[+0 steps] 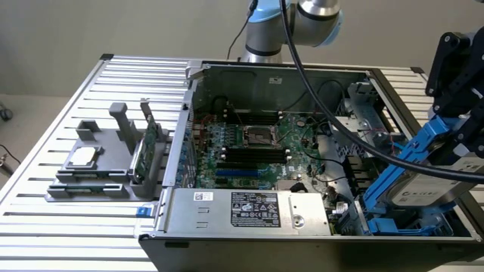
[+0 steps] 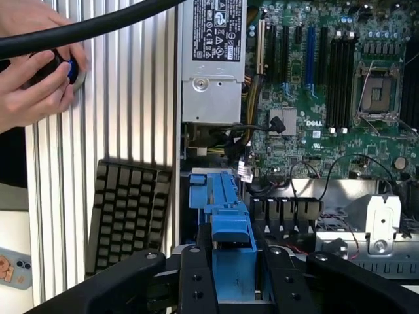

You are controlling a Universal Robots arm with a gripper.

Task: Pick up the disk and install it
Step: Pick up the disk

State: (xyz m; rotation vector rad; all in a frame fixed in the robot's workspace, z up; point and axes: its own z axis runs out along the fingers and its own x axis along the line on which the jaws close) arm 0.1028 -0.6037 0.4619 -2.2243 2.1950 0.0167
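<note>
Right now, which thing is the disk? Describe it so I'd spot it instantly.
Find the big open computer case on the slatted table. At its corner on the exterior view's right, black fingers hold the disk tilted. It is a flat grey slab with a white label in a bright blue frame, unlike the boxy power supply nearby.

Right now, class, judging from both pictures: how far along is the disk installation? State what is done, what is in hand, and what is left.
Done: the disk is picked up, with the hand shut on it. In hand: the disk is held tilted above the bay at the exterior view's right end of the case. Left: the disk is not yet seated flat in the bay.
</note>
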